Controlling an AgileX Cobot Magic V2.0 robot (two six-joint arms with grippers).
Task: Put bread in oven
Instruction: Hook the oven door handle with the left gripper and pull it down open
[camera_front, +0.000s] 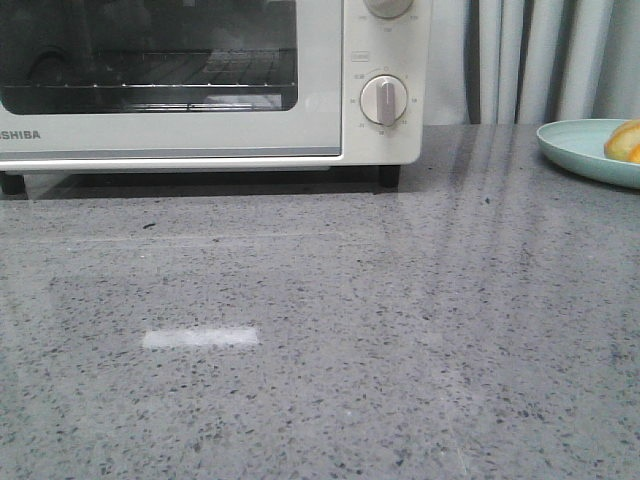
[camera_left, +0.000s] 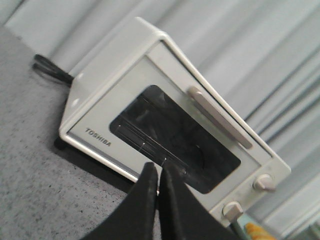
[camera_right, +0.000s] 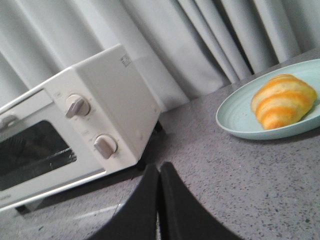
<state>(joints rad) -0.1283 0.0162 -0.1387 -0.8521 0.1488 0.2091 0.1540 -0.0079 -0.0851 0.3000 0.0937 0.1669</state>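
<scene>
- Grey speckled surface (camera_front: 330, 330) is seen carrying the oven (camera_front: 200, 80) far left, door closed.
- Only the right wrist view shows the whole bread (camera_right: 282, 101) on the pale plate (camera_right: 235, 122), far right.
- Left pincer (camera_left: 159, 172) and right pincer (camera_right: 159, 172) are shown clenched, empty.

The brand name "TOSHIBA" is printed in dark capitals on the white toaster oven (camera_left: 150, 120), on its door (camera_left: 165, 135) below the glass window's corner. The front view shows only "SHIBA". Dial markings are too small to read.
</scene>
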